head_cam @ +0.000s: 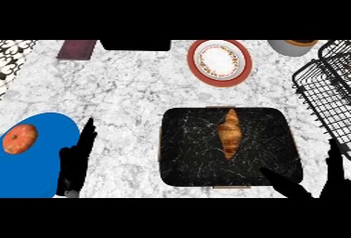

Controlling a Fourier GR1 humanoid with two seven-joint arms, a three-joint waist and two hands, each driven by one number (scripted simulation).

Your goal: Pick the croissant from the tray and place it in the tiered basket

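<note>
Since the croissant (231,132) lies untouched on the black tray (192,153), lengthwise and midway between the tray's left and right sides, I judge the task barely begun: no grasp, no lift, no placement. My right hand (336,181) shows at the lower right by the tray's near right corner. Its fingers (334,158) are straight and held wide of the thumb (284,182), and it holds nothing. The left hand (74,160) rests open, fingers up, at the left beside a blue plate (41,135) carrying a round orange-red item (19,138) I cannot identify. Everything is left to do: reach in, close round the croissant, raise it, carry it to the tiered basket (326,93) and let go.

For room, the croissant's far tip is close to the tray's far edge, while its long sides have bare tray on both flanks, so I would come at it from the side. The basket's wire frame stands just beside the tray's far right corner, so I expect a short carry, but I would lift before moving sideways to clear the wire. A red-rimmed plate (219,62) and a grey cup (295,46) stand farther back on the bench (123,93), probably off my path. The view's right edge cuts the basket off, so I cannot tell which tier is easiest to reach.
</note>
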